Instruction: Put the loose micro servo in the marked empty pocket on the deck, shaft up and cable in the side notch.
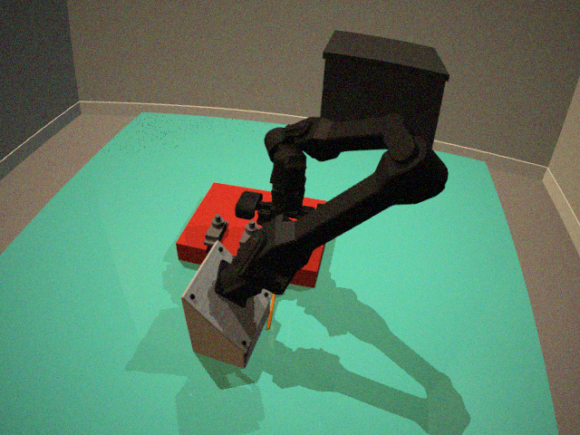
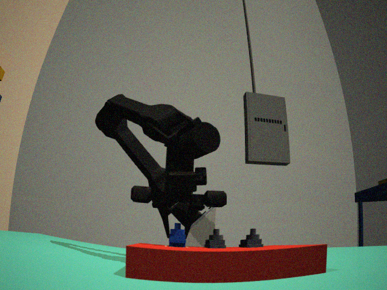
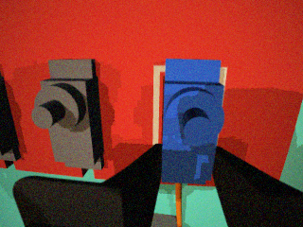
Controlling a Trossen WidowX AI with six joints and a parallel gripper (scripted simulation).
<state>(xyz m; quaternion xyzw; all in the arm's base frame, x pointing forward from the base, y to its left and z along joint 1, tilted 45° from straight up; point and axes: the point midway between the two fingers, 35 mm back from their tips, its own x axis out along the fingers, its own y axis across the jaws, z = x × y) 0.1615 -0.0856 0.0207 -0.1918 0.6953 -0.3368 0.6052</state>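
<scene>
The blue micro servo (image 2: 177, 238) (image 3: 191, 161) is between the fingers of my gripper (image 2: 177, 233) (image 3: 187, 151), which is shut on it. It is upright over the marked pocket (image 3: 156, 109), its shaft pointing up. In the exterior view its base meets the line of the deck top, and its shaft stands a little higher than those of the fitted grey servos (image 2: 215, 241) (image 3: 71, 142). How deep it sits, and whether its ears touch the red deck (image 1: 229, 194) (image 2: 225, 265) (image 3: 128, 28), cannot be told. The orange cable (image 1: 270, 313) (image 3: 178, 203) runs out past the deck's edge. The notch is hidden.
Grey servos stand in a row beside the blue one, the nearest close to a finger in the wrist view. The arm's wedge-shaped base (image 1: 210, 327) stands beside the deck, and the arm's lower link hides the blue servo in the top view.
</scene>
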